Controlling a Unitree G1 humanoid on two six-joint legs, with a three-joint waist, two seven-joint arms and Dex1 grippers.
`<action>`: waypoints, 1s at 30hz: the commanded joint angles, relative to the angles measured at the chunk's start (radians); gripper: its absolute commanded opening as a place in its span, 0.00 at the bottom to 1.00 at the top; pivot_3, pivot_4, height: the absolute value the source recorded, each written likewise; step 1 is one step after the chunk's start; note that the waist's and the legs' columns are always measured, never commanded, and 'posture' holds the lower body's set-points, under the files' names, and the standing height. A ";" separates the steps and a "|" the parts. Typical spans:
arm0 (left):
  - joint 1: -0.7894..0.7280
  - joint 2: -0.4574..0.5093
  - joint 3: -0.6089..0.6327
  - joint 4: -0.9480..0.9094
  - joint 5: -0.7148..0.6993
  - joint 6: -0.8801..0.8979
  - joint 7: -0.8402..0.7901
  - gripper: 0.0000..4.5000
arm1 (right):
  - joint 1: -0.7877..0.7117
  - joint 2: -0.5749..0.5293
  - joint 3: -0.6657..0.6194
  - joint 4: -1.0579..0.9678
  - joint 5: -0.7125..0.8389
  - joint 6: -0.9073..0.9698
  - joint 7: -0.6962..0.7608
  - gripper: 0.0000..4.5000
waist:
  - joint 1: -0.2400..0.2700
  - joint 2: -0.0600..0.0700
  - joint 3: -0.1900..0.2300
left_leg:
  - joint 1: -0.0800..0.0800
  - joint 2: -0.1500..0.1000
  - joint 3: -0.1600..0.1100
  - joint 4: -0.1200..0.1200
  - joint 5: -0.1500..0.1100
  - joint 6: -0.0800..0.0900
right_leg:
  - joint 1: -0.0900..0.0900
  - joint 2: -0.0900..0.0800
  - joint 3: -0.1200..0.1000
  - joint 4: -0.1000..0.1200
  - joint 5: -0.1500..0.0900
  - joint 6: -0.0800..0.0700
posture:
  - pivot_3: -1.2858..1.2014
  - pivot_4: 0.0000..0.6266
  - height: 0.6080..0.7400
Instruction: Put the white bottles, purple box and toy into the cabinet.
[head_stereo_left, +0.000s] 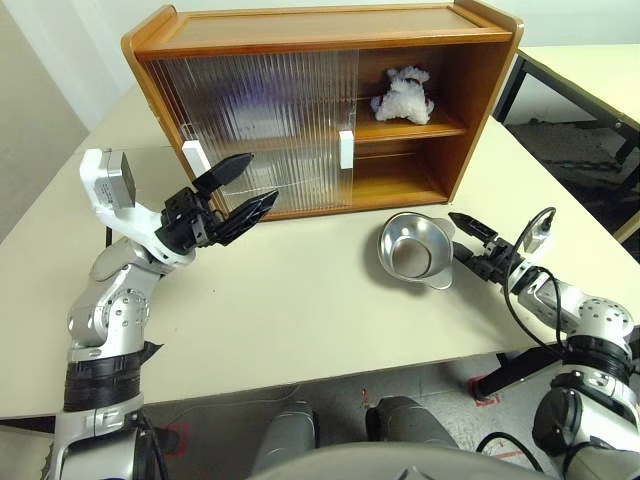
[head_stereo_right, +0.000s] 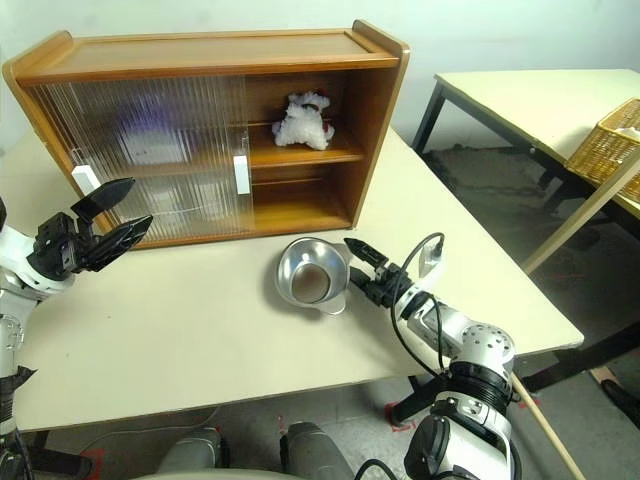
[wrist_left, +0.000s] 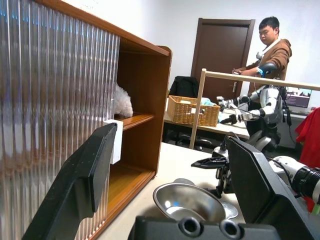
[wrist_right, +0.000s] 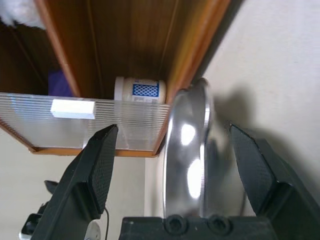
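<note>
Toy sits on cabinet upper shelf, one white bottle and something purple inside; both left gripper and right gripper are open and empty, silver bowl on table.

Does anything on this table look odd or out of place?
The silver bowl sits on the table in front of the cabinet, between the right gripper's open fingers. In the wrist view it only looks on edge; it sits upright. The toy sits neatly on the upper shelf.
</note>
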 joint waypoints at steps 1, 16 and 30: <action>-0.008 0.014 0.012 -0.007 -0.005 0.010 -0.002 1.00 | -0.026 -0.013 0.020 0.045 -0.035 -0.038 0.042 0.99 | 0.000 0.000 0.000 | 0.000 0.000 0.000 0.000 0.000 0.000 | 0.000 0.000 0.000 0.000 0.000 0.000 | 0.49 0.02 1.00; -0.004 0.027 0.025 -0.019 -0.006 0.019 -0.002 1.00 | -0.088 -0.016 0.055 0.165 -0.110 -0.121 0.146 0.99 | 0.001 0.000 0.000 | 0.000 0.000 0.000 0.002 0.000 0.001 | 0.001 0.000 -0.001 0.000 0.003 0.001 | 0.49 0.00 1.00; -0.012 0.017 0.018 -0.016 -0.003 0.015 0.003 1.00 | -0.113 -0.021 0.030 0.166 -0.113 -0.133 0.131 0.02 | 0.001 0.000 -0.001 | 0.002 0.000 0.000 0.003 0.001 0.001 | 0.002 0.000 -0.001 0.000 0.004 0.000 | 0.49 0.00 1.00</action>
